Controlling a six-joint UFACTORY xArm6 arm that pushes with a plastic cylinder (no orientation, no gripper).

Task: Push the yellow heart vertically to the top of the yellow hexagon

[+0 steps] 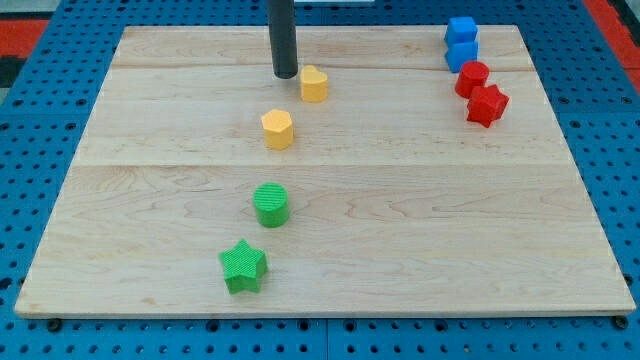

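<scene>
Near the view's top centre, my tip [286,75] sits just left of the yellow heart [314,84], about touching. No pincer on this rig, only the rod, holding nothing. Yellow hexagon [278,129] lies below-left of the heart on the desk [450,230]. Green cylinder [271,205] and green star [243,266] lower down; blue [461,43] and red blocks [481,93] top right.

Pale wooden board [330,230] on a blue perforated surface [40,150]

The board is made of light planks with grain running across the view, evenly lit. Blue pegboard with rows of small holes surrounds it on all sides, and red patches [612,18] show at the view's top corners.
</scene>
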